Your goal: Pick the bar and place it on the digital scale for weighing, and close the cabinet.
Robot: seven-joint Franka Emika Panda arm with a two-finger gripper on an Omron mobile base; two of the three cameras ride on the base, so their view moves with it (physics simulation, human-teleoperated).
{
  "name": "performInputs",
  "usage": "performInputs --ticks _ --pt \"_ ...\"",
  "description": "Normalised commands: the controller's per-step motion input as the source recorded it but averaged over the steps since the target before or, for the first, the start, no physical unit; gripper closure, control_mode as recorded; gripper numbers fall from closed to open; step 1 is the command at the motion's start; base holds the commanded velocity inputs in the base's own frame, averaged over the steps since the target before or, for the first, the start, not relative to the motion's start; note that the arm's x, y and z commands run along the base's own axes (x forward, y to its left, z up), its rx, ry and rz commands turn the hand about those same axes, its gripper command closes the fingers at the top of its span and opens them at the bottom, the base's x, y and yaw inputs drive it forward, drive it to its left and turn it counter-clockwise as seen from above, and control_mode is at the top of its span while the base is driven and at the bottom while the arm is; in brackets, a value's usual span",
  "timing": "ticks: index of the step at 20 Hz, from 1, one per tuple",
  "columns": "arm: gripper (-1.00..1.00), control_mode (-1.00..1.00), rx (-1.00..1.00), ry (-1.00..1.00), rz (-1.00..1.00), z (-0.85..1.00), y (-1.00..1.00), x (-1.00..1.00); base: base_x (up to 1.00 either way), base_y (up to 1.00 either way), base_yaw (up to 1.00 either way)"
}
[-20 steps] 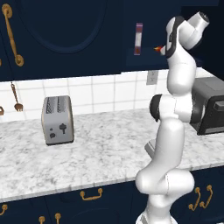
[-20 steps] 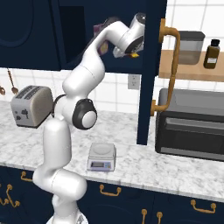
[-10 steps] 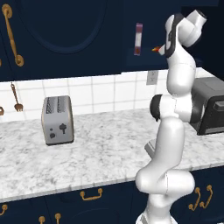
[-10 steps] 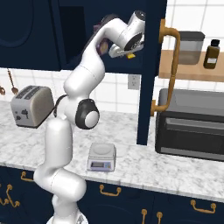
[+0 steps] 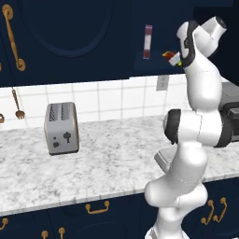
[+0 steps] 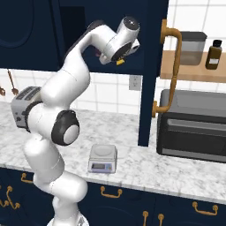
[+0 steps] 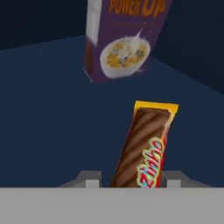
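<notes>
Hand view: bar [image 7: 144, 148] sits between the gripper [image 7: 131, 183] fingertips.

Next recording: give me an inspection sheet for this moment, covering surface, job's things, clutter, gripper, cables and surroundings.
Surface: marble counter, bare between the appliances.
Job's things: bar lies between the gripper's fingertips inside the open cabinet, near its shelf; digital scale sits on the counter with nothing on its plate; cabinet door stands open.
Clutter: cereal box farther back on the same shelf; toaster on the counter.
Gripper: gripper is up at the cabinet shelf, a fingertip on each side of the bar; whether it is clamped cannot be told.
Cables: nothing seen.
Surroundings: toaster oven to the right, a wooden shelf with a jar and a bottle above it.
</notes>
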Motion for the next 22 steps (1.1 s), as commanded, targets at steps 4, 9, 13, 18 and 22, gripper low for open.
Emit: performInputs --ticks 4,9,13,18,22 --pt "1.0 -1.0 0.08 -0.34 -0.56 -0.46 0.1 -0.84 0.0 0.0 0.0" --pt "1.0 -1.0 0.33 -0.01 -0.55 0.45 0.0 -1.0 0.0 0.0 0.0" --pt "1.0 -1.0 0.41 0.11 -0.53 0.61 0.0 -1.0 0.0 0.0 0.0" --pt "1.0 -1.0 0.21 0.15 -0.44 -0.07 0.0 -1.0 0.0 0.0 0.0" --pt "1.0 -1.0 0.15 0.4 -0.19 -0.51 0.0 -1.0 0.0 0.0 0.0"
